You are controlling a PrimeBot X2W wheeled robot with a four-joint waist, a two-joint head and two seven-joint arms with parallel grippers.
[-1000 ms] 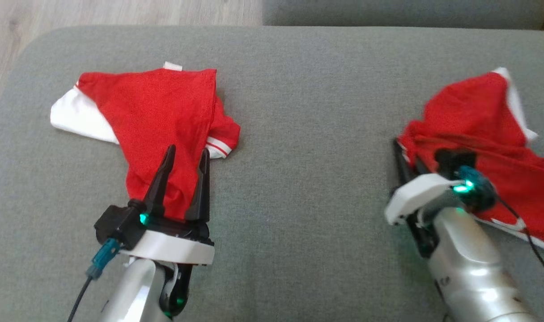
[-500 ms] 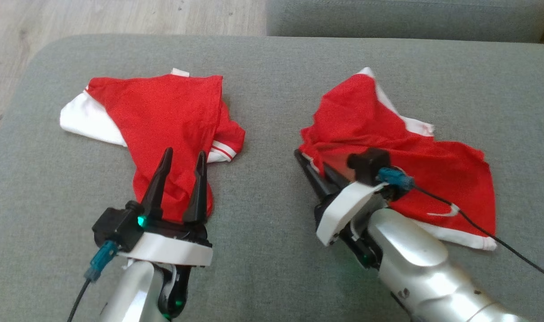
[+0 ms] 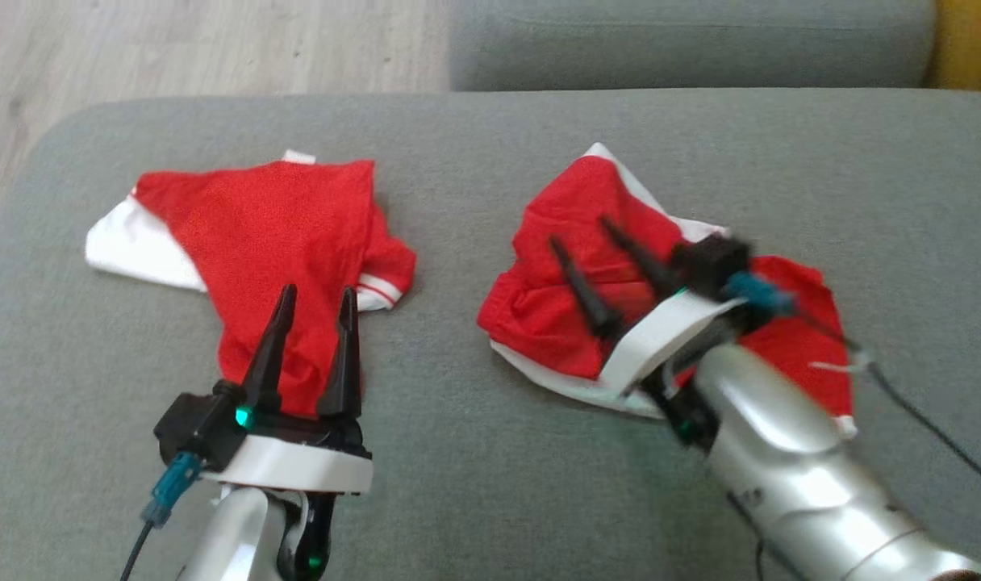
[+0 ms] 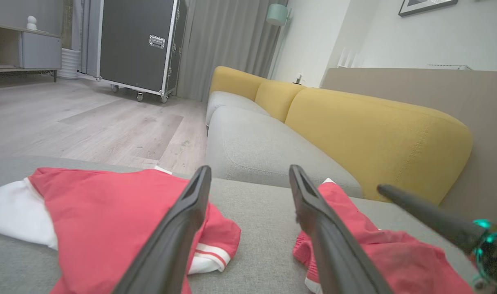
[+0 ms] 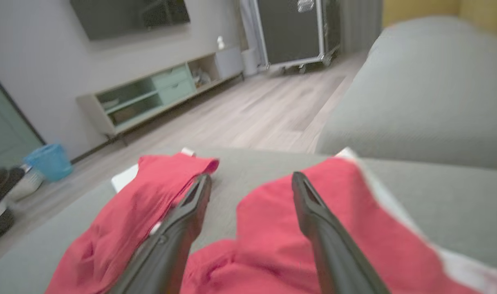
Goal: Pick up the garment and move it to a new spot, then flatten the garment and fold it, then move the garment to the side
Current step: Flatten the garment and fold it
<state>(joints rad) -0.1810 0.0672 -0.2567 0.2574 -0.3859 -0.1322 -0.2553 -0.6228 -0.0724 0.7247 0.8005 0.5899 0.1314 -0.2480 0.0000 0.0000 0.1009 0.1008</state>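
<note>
Two red garments with white trim lie on the grey cushion (image 3: 474, 153). One garment (image 3: 256, 234) is spread at the left, a white sleeve sticking out at its far left. My left gripper (image 3: 313, 292) hovers open over its near end, nothing between the fingers. The other garment (image 3: 555, 315) lies bunched at the right. My right gripper (image 3: 578, 231) stands open above it, fingers pointing to the far left, holding nothing. The left wrist view shows both garments (image 4: 101, 212) (image 4: 354, 241) beside the open left gripper (image 4: 250, 171). The open right gripper (image 5: 251, 177) sits over red cloth (image 5: 273, 232).
Wooden floor (image 3: 176, 48) lies beyond the cushion's far left edge. Another grey seat (image 3: 684, 40) stands behind, with a yellow sofa back (image 4: 375, 130) beside it. A black cable (image 3: 934, 428) trails from my right wrist across the cushion.
My right gripper dragged the right garment leftward toward the middle, then opened and let it go; the cloth now lies bunched. The left arm has not moved. The camera shifted slightly.
</note>
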